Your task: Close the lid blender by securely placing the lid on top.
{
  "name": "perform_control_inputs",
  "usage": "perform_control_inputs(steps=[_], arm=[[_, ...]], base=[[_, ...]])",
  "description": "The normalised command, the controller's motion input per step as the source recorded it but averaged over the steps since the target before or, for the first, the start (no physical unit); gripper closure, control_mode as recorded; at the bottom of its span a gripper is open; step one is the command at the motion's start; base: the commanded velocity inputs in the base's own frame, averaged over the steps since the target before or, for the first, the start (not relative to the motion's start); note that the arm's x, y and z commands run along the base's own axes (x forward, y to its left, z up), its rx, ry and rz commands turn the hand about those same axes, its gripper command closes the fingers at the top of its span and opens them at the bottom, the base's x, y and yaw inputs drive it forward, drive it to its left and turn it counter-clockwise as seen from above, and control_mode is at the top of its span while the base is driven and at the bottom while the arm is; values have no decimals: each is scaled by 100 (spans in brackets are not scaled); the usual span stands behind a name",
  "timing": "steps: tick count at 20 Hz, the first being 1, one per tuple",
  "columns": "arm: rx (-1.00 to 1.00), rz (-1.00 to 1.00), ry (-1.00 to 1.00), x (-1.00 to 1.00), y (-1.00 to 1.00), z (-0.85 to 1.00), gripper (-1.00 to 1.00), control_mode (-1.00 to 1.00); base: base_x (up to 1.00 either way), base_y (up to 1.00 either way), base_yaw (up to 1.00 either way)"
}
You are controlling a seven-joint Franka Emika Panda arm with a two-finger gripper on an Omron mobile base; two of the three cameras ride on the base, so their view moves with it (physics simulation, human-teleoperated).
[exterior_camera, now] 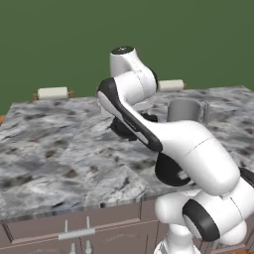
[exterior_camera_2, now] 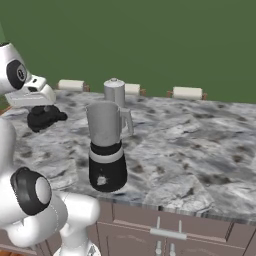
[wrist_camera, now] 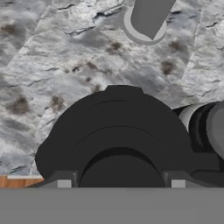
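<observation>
Black lid [wrist_camera: 120, 135] is sitting in our hand [exterior_camera_2: 46, 118], which is clamping its knob above the worktop [exterior_camera_2: 200, 145], left of the blender [exterior_camera_2: 106, 145], and we are risking a tilted, unsealed placement if it slips.

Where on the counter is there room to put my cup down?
The counter is bare right of the blender, up to the rolls at the back. It is crowded left of the blender, where the tool hangs over the lid.
</observation>
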Motion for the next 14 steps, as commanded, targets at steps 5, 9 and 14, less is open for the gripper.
perform_control_inputs(steps=[5,9,14], arm=[[-3,0,-6,0,-41,95,100,-100],[-2,0,-2,0,-51,85,100,-100],[0,0,0,0,-65,38,100,-100]], base=[[0,0,0],[0,0,0],[0,0,0]])
